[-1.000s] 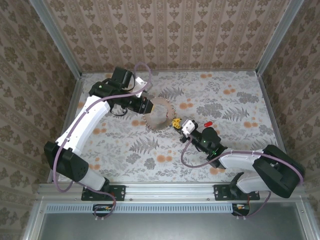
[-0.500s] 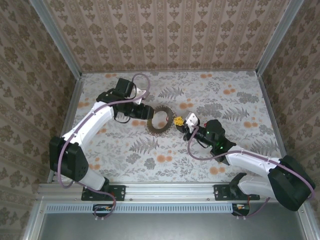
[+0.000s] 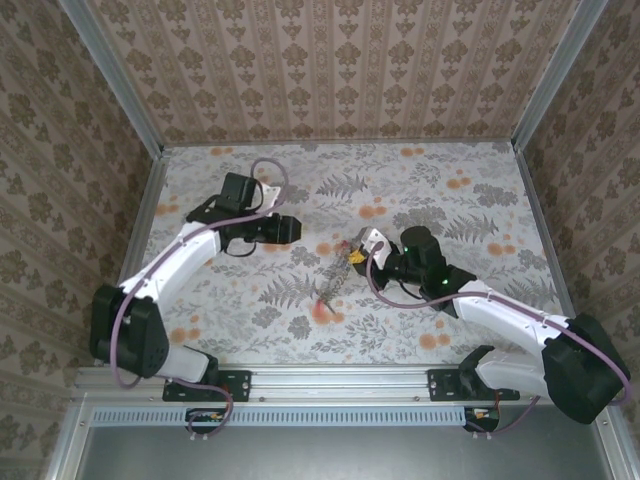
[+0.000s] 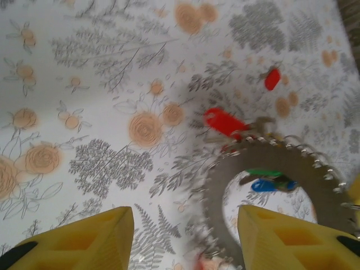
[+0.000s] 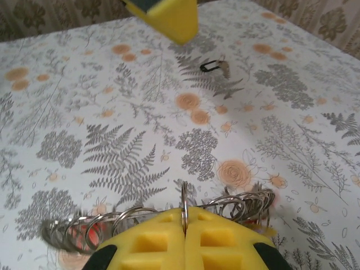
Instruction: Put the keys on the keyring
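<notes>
Right claw point(image 5: 184, 218) pinches the keyring point(image 5: 184, 196) on edge; left claw point(image 4: 185, 232) stands parted nearby.

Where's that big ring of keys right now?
Near the table's middle in the top view, the keyring is tilted on edge, pinched by the right gripper; the open left gripper is to its left, apart.

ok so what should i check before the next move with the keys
1. right tool shut on the keyring: ok
2. left tool open and holding nothing: ok
3. keyring steady: cannot tell, its edge is blurred
4. gap in the keyring to slip a key through: cannot tell
5. loose key lying free on the table: ok
</notes>
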